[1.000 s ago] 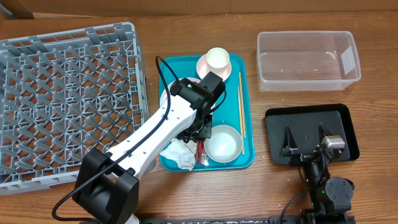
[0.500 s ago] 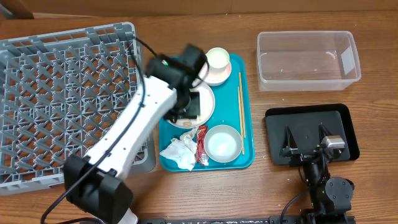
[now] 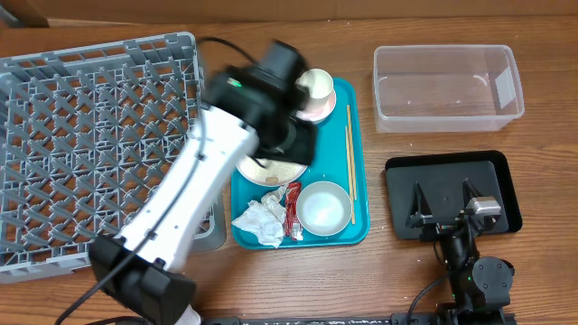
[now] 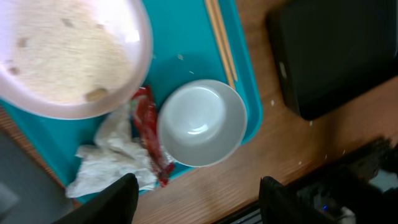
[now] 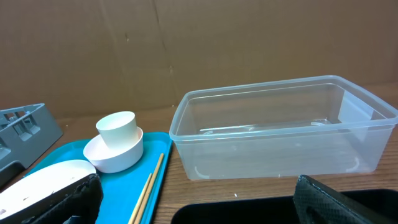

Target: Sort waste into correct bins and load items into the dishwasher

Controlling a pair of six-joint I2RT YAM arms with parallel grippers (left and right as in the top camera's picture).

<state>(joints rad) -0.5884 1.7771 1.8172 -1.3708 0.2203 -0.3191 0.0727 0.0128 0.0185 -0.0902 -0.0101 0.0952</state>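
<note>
Wooden tabletop (image 3: 379, 271), brown cardboard behind. Left end effector (image 4: 198, 183) part open, holding nothing, moving above the middle of the teal tray (image 4: 186, 43). At the tray's near end: pale bowl (image 4: 202, 121), red wrapper (image 4: 148, 124) just beside it, crumpled napkin (image 4: 112, 155) against the wrapper. Further out, pale pink plate (image 4: 68, 56) strewn with rice crumbs, chopsticks (image 4: 221, 37) along the tray's edge. Napkin probably light and soft: pinch a raised fold. Wrapper likely thin and slippery: nip mid-length, clear of the bowl's rim. Right end effector (image 5: 199, 186) wide and likewise empty over the black tray (image 3: 497, 181), clear tub (image 5: 280, 130) beyond.
</note>
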